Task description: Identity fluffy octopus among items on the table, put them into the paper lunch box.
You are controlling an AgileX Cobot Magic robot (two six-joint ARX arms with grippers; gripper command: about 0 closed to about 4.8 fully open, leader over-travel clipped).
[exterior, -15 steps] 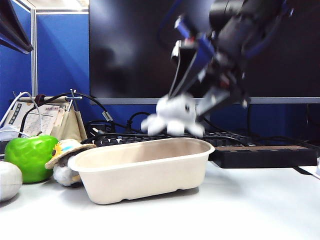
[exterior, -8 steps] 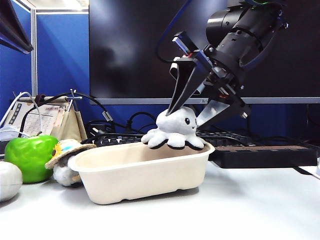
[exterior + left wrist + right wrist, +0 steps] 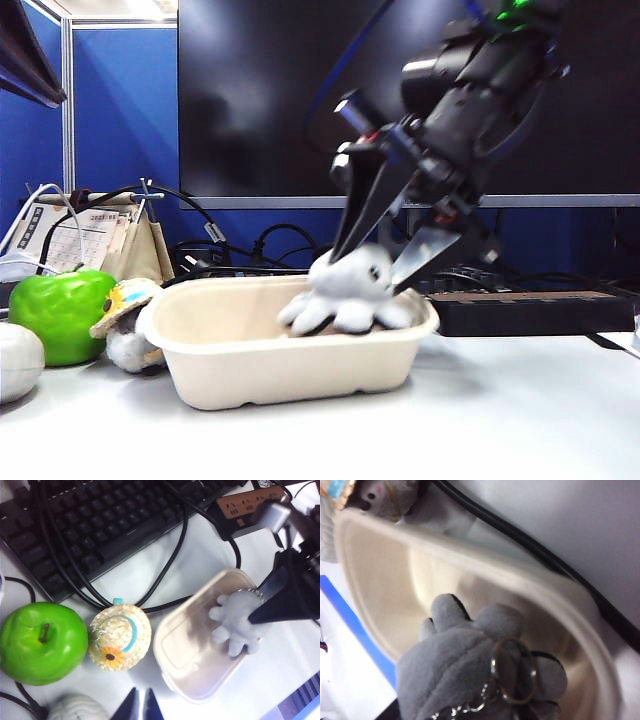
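Gripping the small light-grey plush octopus (image 3: 352, 290) by its round head, the right gripper (image 3: 385, 270) hangs at centre-right of the exterior view, its two dark fingers (image 3: 360, 215) closed about halfway against the toy's sides. Octopus sits at the right end of the long off-white moulded paper lunch box (image 3: 250, 375), legs at or just below the rim; whether they touch the box floor cannot be told. Arm and toy appear slightly motion-blurred.

Right wrist view: octopus (image 3: 465, 665) fills the lower middle of the frame, a metal key ring (image 3: 512, 670) on its back, legs with dark undersides hanging over the pale inside of the lunch box (image 3: 380, 580).

Left wrist view: octopus (image 3: 235, 622) at the right end of the lunch box (image 3: 185, 645), black right-gripper fingers on either side of it. Left gripper (image 3: 140, 707) shows at the bottom edge as two dark tips close together with only a thin gap, holding nothing, above the white tabletop (image 3: 150, 575).

Other items, left of the box in the exterior view: plush penguin in a straw hat (image 3: 130, 320) just beside the box end, shiny green apple (image 3: 62, 315) further left, pale ribbed round object (image 3: 18, 360) at the left edge. Black keyboard (image 3: 95, 520) and black cables (image 3: 170, 565) behind.
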